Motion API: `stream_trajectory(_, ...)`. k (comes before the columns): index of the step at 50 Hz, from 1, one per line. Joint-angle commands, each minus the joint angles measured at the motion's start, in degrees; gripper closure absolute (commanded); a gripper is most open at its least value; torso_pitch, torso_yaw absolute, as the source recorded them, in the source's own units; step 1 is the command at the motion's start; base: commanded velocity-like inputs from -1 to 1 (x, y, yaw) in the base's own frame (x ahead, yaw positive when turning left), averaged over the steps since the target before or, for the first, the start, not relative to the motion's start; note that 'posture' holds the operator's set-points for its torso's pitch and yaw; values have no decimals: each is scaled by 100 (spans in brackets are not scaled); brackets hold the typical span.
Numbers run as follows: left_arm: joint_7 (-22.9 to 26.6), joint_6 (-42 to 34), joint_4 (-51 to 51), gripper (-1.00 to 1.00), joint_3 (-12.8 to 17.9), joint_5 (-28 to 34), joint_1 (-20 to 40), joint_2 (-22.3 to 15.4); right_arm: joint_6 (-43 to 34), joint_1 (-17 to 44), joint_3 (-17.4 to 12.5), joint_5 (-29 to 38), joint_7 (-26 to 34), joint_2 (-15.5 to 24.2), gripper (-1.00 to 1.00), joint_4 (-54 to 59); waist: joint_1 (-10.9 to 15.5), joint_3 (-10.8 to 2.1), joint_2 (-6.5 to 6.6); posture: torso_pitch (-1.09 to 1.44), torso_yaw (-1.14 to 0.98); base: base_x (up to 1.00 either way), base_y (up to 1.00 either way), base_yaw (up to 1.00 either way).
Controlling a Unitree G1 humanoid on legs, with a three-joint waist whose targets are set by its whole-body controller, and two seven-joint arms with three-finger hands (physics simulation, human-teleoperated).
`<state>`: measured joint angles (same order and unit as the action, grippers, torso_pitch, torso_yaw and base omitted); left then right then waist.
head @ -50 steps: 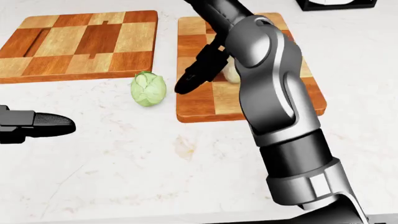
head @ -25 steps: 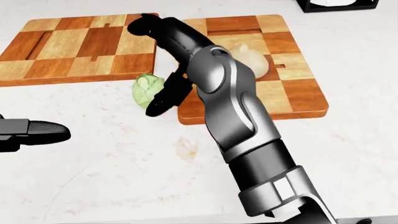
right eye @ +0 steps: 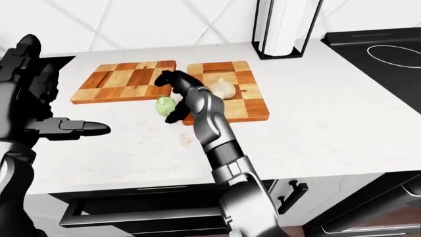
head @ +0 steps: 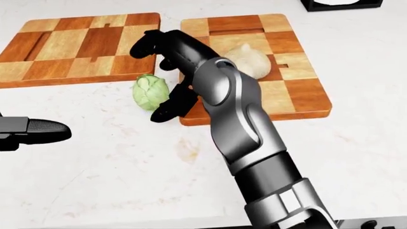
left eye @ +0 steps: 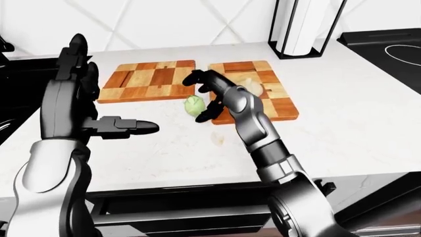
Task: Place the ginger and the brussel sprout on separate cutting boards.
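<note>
Left-eye view, hands: the black three-finger left hand (left eye: 72,81) is raised off to the left of the pale green round brussel sprout (left eye: 193,105), fingers spread wide, holding nothing. The black three-finger right hand (left eye: 209,96) reaches in from the sprout's right.

Left-eye view, surroundings: a white roll in a black wire holder (left eye: 304,27) stands well up and right of the sprout, so it's out of the way.

Head view, sprout: it's lying on the white marble counter (head: 114,162), just below the left checkered wooden cutting board (head: 76,47) and right beside the right checkered wooden cutting board (head: 286,95).

Head view, right hand fingers: splayed wide around the sprout, one over the top, one (head: 166,110) low on its right side. Can't really tell if they're touching it yet, definitely not closed.

Head view, ginger: the pale knobbly ginger root (head: 249,60) is sitting on the right board, so I'd say that half is sorted.

Right-eye view, step: looks like the sprout pickup is what's on now.

Right-eye view, next move: probably close those fingers around the sprout, lift, and carry it up-left onto the left board.
</note>
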<state>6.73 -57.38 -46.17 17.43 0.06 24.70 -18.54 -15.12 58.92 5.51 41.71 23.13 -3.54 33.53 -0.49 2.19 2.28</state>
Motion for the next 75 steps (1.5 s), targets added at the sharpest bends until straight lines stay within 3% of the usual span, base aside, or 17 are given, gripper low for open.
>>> stream_trajectory(1,-22,151,-134,-100,56,29,125,-71,123,215,-20,14,-84,3,-36,-225,0,-152,33,0,0,0,0,0)
stream_trajectory(33,-10,147,-225,-100,127,55,28,-68,246,222,48,64,-96,-149,-16,-5,-7,-163,51,0,0,0,0,0)
stream_trajectory(60,19,69,-316,-100,219,3,7,-131,224,264,74,197,34,-210,20,-85,-14,-172,64,0,0,0,0,0)
stream_trajectory(75,-10,85,-358,-100,280,-28,-30,-130,132,740,65,259,139,-289,42,48,-36,-143,75,0,0,0,0,0)
